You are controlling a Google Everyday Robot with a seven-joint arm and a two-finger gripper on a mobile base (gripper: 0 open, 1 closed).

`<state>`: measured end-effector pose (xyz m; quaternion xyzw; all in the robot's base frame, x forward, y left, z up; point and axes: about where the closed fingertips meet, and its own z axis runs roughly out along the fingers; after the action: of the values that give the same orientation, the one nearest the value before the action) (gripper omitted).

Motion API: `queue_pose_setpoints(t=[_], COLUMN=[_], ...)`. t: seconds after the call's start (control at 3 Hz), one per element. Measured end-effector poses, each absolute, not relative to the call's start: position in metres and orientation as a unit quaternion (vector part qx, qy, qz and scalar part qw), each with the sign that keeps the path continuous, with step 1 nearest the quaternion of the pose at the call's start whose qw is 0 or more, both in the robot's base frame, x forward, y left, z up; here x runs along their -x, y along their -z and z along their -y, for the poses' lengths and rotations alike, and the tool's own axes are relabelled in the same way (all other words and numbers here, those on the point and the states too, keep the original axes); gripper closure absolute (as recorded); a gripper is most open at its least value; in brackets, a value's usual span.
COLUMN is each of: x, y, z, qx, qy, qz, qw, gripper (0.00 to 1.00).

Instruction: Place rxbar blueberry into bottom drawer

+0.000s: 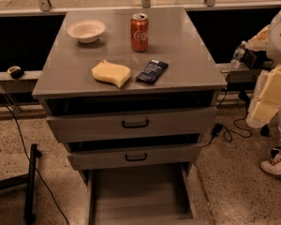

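The rxbar blueberry lies flat in its dark navy wrapper on the grey cabinet top, near the front edge and right of centre. The bottom drawer is pulled out towards the camera at the foot of the cabinet, and its tray shows nothing inside. The gripper is in view at the right edge.
A yellow wedge-shaped sponge lies just left of the bar. A red soda can and a white bowl stand further back. Two upper drawers with black handles sit slightly open. A person's shoe, cables and a black stand are on the floor.
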<state>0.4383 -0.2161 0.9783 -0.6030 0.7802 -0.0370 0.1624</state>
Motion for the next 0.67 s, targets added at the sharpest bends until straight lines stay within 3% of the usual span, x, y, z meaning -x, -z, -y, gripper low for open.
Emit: queue_pose_setpoints(t=[0.67], x=[-0.467], y=[-0.983], z=[0.204], qx=[0.608], qy=[0.034], qz=[-0.77], qw=[0.193], gripper=[0.0])
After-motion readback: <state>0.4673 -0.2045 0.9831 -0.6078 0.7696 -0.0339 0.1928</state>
